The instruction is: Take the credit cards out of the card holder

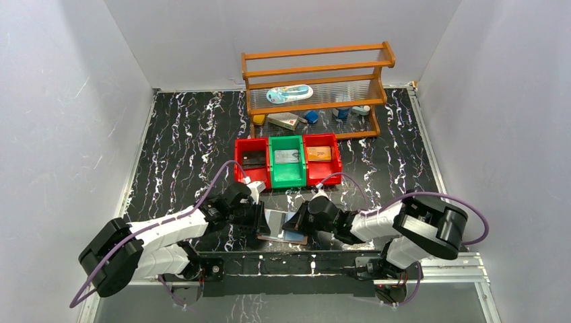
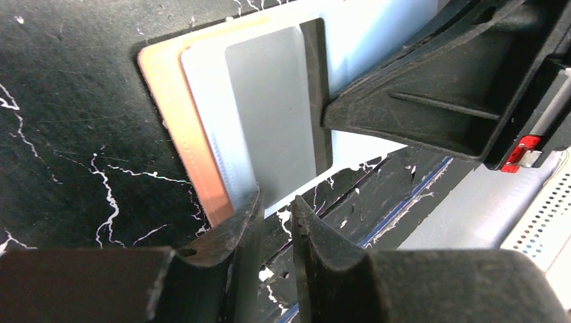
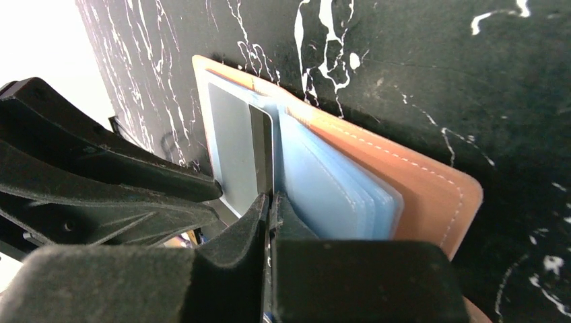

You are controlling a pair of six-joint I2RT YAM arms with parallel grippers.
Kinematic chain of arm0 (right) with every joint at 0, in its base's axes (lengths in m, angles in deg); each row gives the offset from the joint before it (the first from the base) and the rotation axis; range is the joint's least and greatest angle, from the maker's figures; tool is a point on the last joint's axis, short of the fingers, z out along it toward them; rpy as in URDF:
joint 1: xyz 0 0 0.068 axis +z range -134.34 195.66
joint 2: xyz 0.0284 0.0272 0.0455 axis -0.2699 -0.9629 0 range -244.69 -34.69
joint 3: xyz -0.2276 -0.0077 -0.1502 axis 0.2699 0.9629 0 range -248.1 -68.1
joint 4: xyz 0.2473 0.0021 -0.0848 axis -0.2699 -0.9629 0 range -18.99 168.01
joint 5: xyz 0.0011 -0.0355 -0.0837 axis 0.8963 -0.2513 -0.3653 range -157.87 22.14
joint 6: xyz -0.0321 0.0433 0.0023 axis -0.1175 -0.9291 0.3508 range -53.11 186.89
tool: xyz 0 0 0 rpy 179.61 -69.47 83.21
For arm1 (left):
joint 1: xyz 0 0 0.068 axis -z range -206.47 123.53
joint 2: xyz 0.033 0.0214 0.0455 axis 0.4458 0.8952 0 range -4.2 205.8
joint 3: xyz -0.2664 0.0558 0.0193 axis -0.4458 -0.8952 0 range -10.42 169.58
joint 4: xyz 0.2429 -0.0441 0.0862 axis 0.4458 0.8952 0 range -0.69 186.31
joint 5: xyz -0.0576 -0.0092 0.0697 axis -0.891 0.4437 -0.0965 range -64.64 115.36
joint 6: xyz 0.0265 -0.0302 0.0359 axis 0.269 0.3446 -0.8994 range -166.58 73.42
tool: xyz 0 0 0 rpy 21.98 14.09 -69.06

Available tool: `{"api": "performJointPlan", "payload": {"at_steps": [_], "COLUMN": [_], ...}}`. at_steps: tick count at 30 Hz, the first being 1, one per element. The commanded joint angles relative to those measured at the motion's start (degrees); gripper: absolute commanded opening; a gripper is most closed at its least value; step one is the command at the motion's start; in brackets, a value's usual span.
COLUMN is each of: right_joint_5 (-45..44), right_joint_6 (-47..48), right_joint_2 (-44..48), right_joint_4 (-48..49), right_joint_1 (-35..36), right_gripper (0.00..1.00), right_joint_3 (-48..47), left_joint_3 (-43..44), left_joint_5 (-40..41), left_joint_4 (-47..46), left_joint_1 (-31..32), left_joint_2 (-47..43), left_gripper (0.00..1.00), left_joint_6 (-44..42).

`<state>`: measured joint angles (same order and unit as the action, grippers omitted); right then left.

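Note:
The card holder (image 1: 275,219) lies open on the black marbled table between my two grippers, its pinkish-brown cover (image 2: 165,87) underneath and its clear bluish sleeves (image 3: 330,182) fanned on top. A silver-grey credit card (image 2: 276,114) with a dark stripe sticks partly out of a sleeve. My right gripper (image 3: 271,202) is shut on the dark-striped edge of that credit card (image 3: 232,148). My left gripper (image 2: 275,205) stands at the holder's opposite edge, its jaws a narrow gap apart with only table showing between them, and one fingertip (image 2: 250,205) rests on the sleeve's edge.
Three bins stand behind the holder: a red bin (image 1: 250,176) with a dark card, a green bin (image 1: 288,178) with a grey card and a red bin (image 1: 323,173) with an orange card. A wooden rack (image 1: 316,67) with small items is at the back.

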<state>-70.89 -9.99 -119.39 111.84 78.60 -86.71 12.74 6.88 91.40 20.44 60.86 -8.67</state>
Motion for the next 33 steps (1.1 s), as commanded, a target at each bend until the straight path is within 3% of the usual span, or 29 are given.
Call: {"api": "performJointPlan", "payload": {"at_steps": [1,18,28,33], "right_joint_5": [-3.07,1.54,1.88,1.54], "right_joint_6": [2.24,3.99,3.52,3.45], "right_joint_2": [3.28,2.68,1.12,1.63], "right_joint_4": [-6.31,-5.67,-4.47,-4.71], "right_joint_1": [-0.60,-3.39,-3.46,-3.44], "right_gripper": [0.08,0.11,0.14,0.15], "right_joint_3": [1.17,1.99,1.69,1.35], "left_joint_3": [0.06,6.19,6.76,6.55], "left_joint_5": [1.96,1.13,-0.46,1.74], "left_joint_4": [1.31,1.97,-2.36,1.05], "left_joint_1": [0.28,0.32,0.50,0.63], "left_joint_2": [-1.71,-5.06,4.01,7.16], "left_gripper": [0.22,0.37,0.39,0.38], "left_joint_6": [0.05,-1.95,-4.03,-3.39]}}
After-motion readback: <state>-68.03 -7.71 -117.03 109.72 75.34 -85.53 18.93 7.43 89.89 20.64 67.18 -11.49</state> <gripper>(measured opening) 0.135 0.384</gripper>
